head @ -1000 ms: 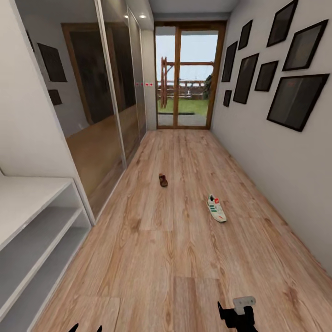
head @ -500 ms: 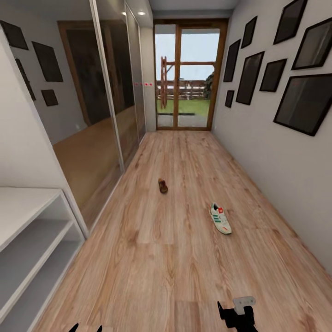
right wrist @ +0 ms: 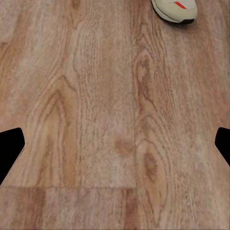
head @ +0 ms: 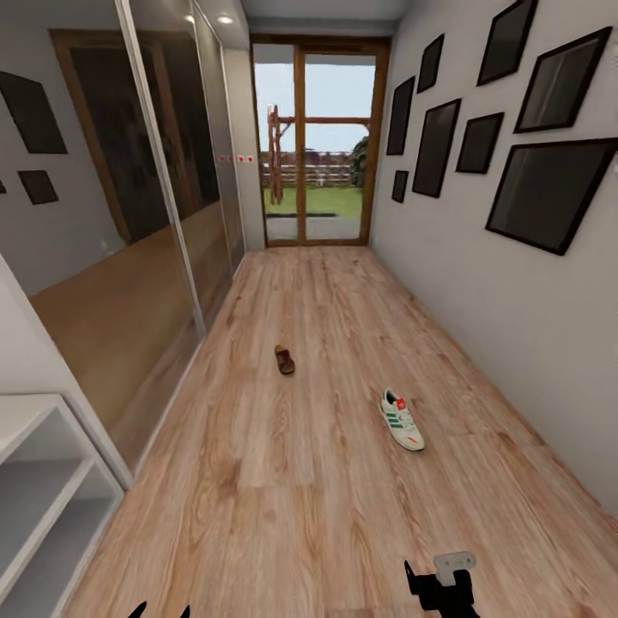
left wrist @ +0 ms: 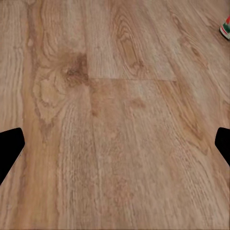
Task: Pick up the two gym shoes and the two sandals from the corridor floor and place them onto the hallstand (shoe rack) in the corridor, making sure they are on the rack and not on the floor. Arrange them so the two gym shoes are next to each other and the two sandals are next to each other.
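Observation:
One white gym shoe (head: 401, 420) with green stripes lies on the corridor floor (head: 309, 498), right of centre. Its toe shows in the right wrist view (right wrist: 175, 9), and a corner of it in the left wrist view (left wrist: 225, 26). A single dark brown sandal (head: 284, 360) lies farther down the corridor. At the near left stands a pale-grey unit with two open tiers, seemingly the hallstand (head: 39, 481). My left gripper (head: 160, 611) (left wrist: 115, 148) and right gripper (head: 440, 592) (right wrist: 115, 148) hang low over bare planks, both open and holding nothing.
Mirrored sliding doors (head: 129, 223) line the left wall. Dark picture frames (head: 549, 189) hang on the right wall. A glass door (head: 313, 146) closes the far end. Wood planks stretch between me and the shoes.
The whole head view has shifted: the camera moved forward and turned, so the shelf unit slid toward the lower left edge. The shoe and sandal lie where they were. Both grippers are unchanged.

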